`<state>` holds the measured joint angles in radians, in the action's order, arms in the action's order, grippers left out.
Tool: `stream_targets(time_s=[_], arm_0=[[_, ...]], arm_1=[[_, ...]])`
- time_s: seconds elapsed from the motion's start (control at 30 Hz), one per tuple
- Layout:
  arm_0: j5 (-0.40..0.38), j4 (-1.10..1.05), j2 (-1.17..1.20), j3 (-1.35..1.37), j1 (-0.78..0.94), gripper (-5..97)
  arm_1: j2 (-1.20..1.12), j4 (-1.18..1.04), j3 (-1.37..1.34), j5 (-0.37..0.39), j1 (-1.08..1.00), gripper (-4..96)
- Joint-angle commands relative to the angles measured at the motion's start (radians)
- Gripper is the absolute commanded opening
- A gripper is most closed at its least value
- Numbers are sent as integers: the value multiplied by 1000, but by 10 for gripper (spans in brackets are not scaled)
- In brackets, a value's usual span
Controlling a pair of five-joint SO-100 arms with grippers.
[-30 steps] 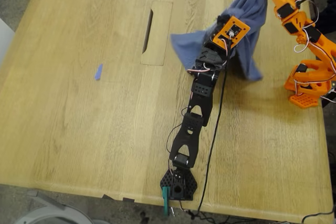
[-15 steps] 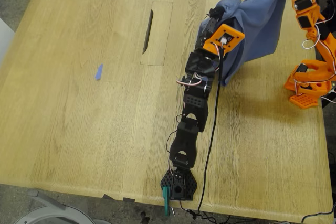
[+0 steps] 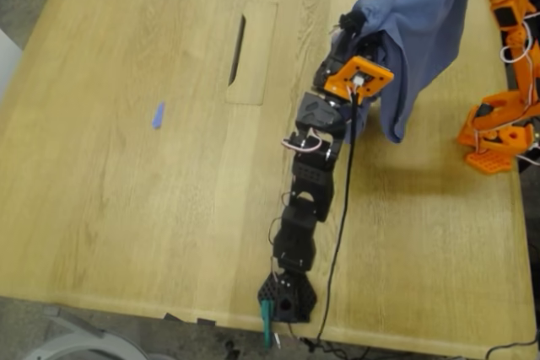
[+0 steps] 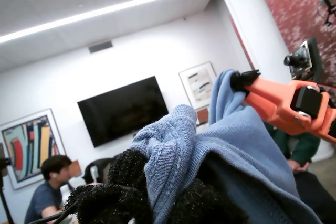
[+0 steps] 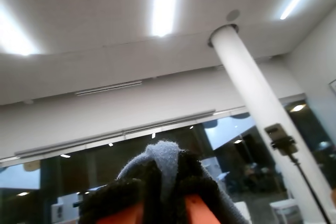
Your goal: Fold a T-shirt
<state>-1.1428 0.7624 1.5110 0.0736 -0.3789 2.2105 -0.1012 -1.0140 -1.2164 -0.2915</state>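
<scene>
- My first hand (image 3: 350, 21), black with padded fingers, is pinching a bunched fold of the slate-blue cotton T-shirt (image 3: 422, 31); in the first wrist view the ribbed cloth (image 4: 173, 150) is wedged between the dark pads.
- My second hand (image 5: 163, 192), on the orange arm (image 3: 510, 6), is clamping another edge of the shirt; the second wrist view is showing grey-blue fabric (image 5: 163, 156) squeezed between its black fingertips.
- The exterior view is showing the shirt hanging in the air between the two hands, above the light wooden bench (image 3: 126, 191) near that view's upper right, its lower corner dangling over the wood.
- Only the exterior view is showing the small blue scrap (image 3: 158, 115) lying well apart on the bench, and the dark slot (image 3: 239, 48) cut into the top.
- Only the first wrist view is showing the orange hand (image 4: 278, 98) from the side, a wall-mounted black screen (image 4: 123, 109) and a seated person (image 4: 50, 192).
</scene>
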Motion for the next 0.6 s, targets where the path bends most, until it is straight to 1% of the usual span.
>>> stream_targets(time_s=[0.0,0.1,0.17,0.23,0.33,0.43,0.57], arm_0=[[-32,-61,210,8,-11,0],[-83,-84,215,14,-32,0],[-121,-138,215,18,-32,0],[-140,-143,227,21,-32,0],[-152,-137,242,29,-32,0],[-173,-135,252,29,-32,0],[-201,-110,278,29,-44,-1]], arm_1=[[-21,-44,117,-15,61,-2],[-98,-115,241,-25,140,-2],[-160,-167,341,-34,198,-2],[-209,-202,414,-51,270,-2],[-224,-222,420,-83,390,-2],[-238,-230,417,-98,477,-2],[-238,-261,414,-103,526,-2]])
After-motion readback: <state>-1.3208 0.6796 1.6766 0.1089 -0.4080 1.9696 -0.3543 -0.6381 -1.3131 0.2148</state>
